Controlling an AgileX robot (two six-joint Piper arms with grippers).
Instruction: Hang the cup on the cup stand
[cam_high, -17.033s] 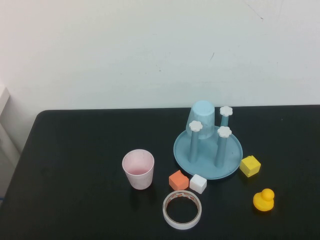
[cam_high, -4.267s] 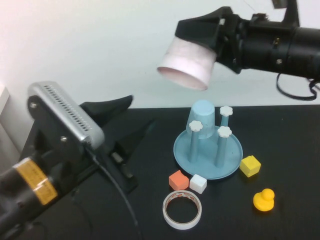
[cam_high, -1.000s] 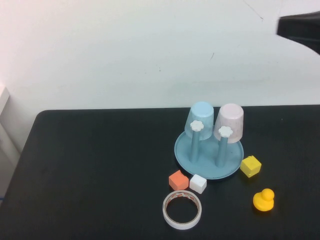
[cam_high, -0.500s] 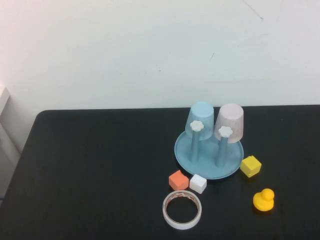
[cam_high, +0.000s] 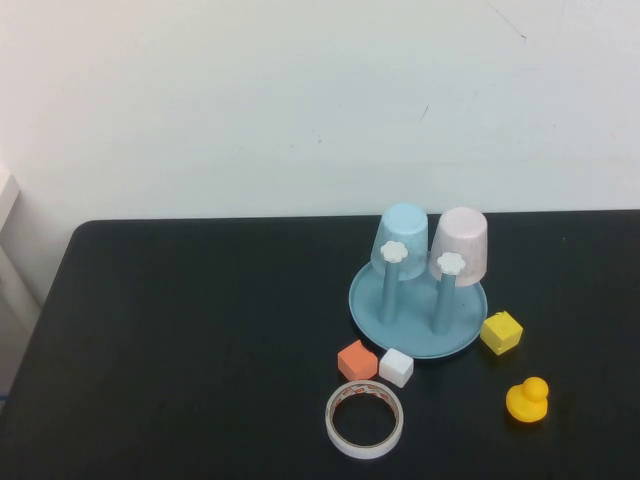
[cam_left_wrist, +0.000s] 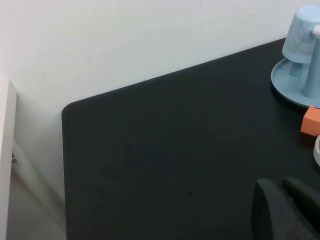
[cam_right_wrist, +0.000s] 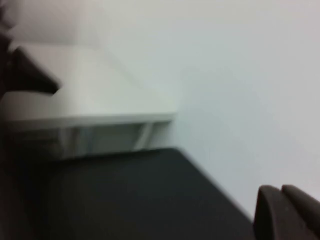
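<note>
You see the cup (cam_high: 461, 244) now inverted on the cup stand (cam_high: 417, 320), right of centre; both arms have withdrawn. Left claw (cam_left_wrist: 286, 210) and right claw (cam_right_wrist: 285, 212) closed, empty. Task appears complete.

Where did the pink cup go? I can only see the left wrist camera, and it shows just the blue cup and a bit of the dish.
Observer: The cup sits upside down on a back peg of the cup stand, right beside the light blue cup.
Child: Is a robot hand holding it?
Observer: No. From above, neither arm is over the table. The right gripper is shut and empty, facing the wall and a white ledge.
Child: And the hand on my camera?
Observer: The left gripper is shut too, holding nothing, above the table's bare side.
Child: Any toys I can't see?
Observer: Yes, a yellow duck stands near the front right, apart from the stand.
</note>
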